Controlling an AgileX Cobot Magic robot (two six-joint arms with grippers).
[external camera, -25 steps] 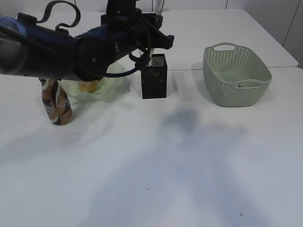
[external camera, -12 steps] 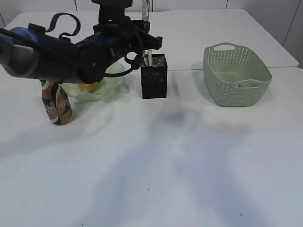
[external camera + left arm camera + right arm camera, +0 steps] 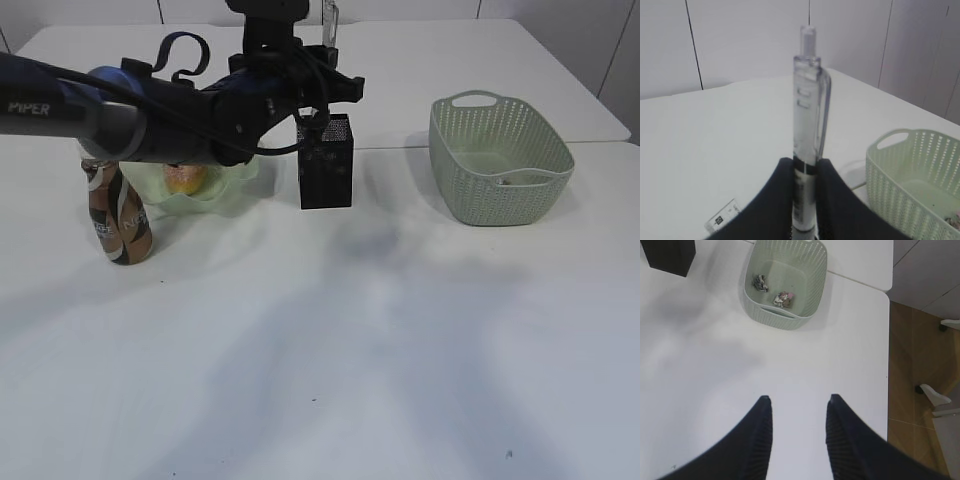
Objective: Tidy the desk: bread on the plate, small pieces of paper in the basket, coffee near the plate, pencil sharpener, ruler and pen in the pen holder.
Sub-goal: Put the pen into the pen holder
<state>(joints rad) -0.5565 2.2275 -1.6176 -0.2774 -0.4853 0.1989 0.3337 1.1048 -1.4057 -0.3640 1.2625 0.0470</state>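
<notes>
left fingers point(image 3: 805, 200) pinch the upright pen point(image 3: 807, 130) above the pen holder point(image 3: 325, 162).

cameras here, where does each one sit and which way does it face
Exterior view: in front of the table, looking down at a slant at the pen holder, plate and basket; the left arm shows.
Left wrist view: on the left arm, facing level across the table; left gripper clamps the pen.
Right wrist view: high above, facing down; open right gripper shows.
All three share the basket.
</notes>
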